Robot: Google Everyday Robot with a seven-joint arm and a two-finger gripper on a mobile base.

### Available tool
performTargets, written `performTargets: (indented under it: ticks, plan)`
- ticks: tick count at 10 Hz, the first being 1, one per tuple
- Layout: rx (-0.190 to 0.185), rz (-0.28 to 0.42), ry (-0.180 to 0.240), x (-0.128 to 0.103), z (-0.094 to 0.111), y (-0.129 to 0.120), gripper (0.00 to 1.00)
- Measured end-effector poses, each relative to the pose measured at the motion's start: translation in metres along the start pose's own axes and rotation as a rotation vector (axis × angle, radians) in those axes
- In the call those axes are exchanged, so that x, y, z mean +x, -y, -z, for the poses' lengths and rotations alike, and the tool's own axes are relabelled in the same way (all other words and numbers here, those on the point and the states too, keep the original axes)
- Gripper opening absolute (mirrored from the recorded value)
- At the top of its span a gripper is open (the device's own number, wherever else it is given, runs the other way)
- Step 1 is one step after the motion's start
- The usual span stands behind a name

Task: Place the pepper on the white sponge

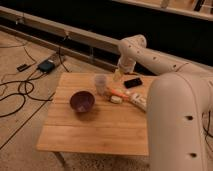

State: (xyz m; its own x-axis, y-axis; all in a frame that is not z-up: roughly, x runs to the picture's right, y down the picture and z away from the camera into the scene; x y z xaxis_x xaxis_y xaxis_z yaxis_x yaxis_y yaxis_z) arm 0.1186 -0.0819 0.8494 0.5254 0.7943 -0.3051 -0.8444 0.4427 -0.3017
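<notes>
1. The gripper hangs above the counter's far edge, just behind the cup; jaws unreadable (cannot tell).
2. The pepper lies right of the cup, touching the sponge.
3. The bowl sits front-left of the cup.

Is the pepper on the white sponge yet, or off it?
Apparently off: the pepper lies on the table just behind the white sponge. The gripper is above and behind it, near the clear cup.

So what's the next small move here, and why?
Probably retract the arm clear. The pepper appears to lie against the white sponge, and the gripper hangs above the table's far edge, apart from both.
</notes>
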Motion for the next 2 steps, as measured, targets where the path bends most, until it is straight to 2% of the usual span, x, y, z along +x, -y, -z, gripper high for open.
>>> performTargets:
  ticks: [2]
  plan:
    - [-0.003,0.004,0.002,-0.0029,-0.0002,-0.0036,0.71]
